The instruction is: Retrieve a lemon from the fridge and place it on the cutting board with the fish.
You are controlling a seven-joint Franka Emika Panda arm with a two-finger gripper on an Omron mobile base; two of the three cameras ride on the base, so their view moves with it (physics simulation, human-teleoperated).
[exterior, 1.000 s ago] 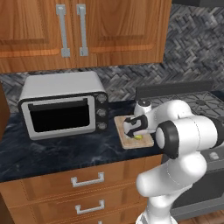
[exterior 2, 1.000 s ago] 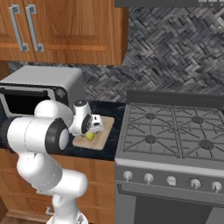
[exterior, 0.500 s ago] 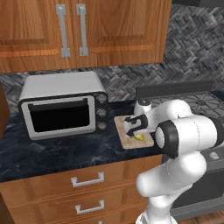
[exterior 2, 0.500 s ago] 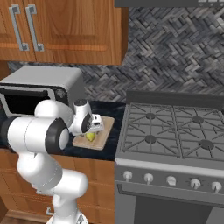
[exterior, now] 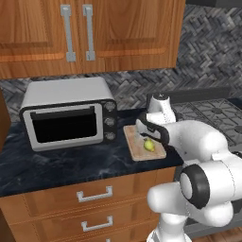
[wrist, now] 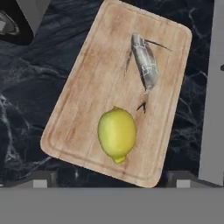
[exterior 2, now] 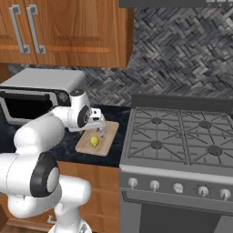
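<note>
From my remote station, reading left to right. Toaster oven [exterior: 71, 118] sits at the left of the dark marble counter [exterior: 56, 163]. Just to its right lies the cutting board [exterior: 144, 150], next to the stove [exterior 2: 182, 136]. The lemon [wrist: 117, 134] rests on the board's near half, free of any grip. The fish [wrist: 145, 61] lies on the same board, near the lemon but apart from it. The gripper [exterior 2: 97, 130] hangs over the board, fingers spread wide with nothing between them; the fingertips are hard to make out in the base views.
</note>
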